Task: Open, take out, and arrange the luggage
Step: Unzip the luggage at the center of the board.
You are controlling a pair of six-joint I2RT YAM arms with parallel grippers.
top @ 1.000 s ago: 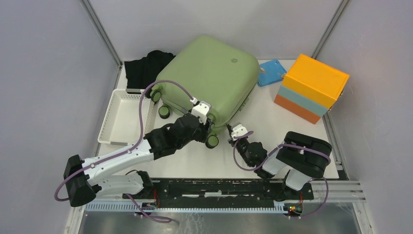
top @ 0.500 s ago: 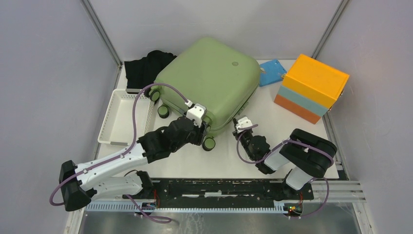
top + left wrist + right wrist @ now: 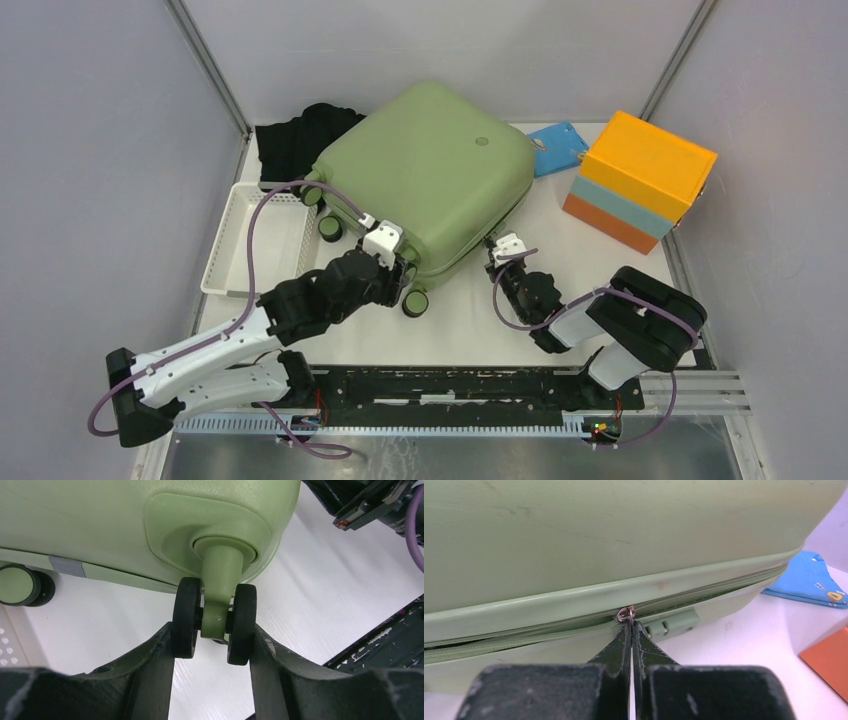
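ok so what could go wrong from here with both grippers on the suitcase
1. The right gripper pinches only the small zip pull at its very tips. A tug off the zip line could slip it free.
2. The left gripper clamps a twin wheel on a round stem that looks able to swivel, so the luggage may pivot instead of staying braced.

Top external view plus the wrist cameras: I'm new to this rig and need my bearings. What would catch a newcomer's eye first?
The sage-green luggage lies flat mid-table, dwarfing everything else. The left gripper clamps one black caster wheel of it, while the right gripper pinches the zip pull on its side seam. An orange and light-blue box sits at the far right.
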